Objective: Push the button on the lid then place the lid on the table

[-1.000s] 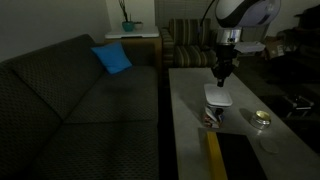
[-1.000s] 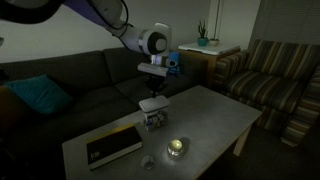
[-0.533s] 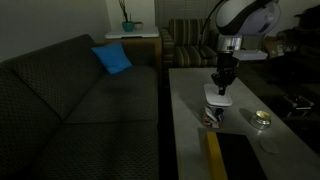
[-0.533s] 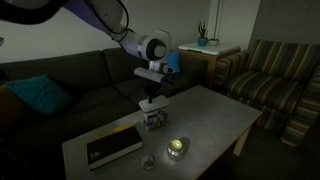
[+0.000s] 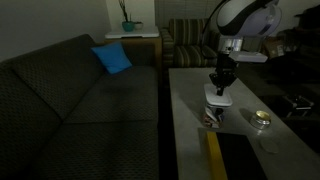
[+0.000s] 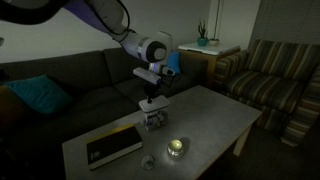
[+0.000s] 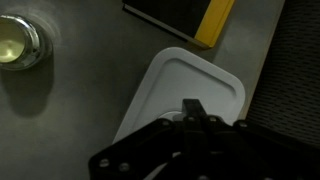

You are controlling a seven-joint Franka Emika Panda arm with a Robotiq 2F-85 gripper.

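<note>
Claw [image 7: 191,108] lower, down on lid [image 7: 183,80]

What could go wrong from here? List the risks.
1. The gripper is right on the lid, which perches on the small patterned container. A skewed push could tip or slide it.
2. The jaws look shut, so they must reopen to grasp. A slipped lid could hit the round tin on the table.

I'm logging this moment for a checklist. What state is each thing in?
Lid: closed on the patterned container, not yet on the table.
Patterned container: upright on the table, covered by the lid.
Gripper: shut, tip at the lid's top; contact cannot be told.
Round tin: upright on the table, apart from the container.
</note>
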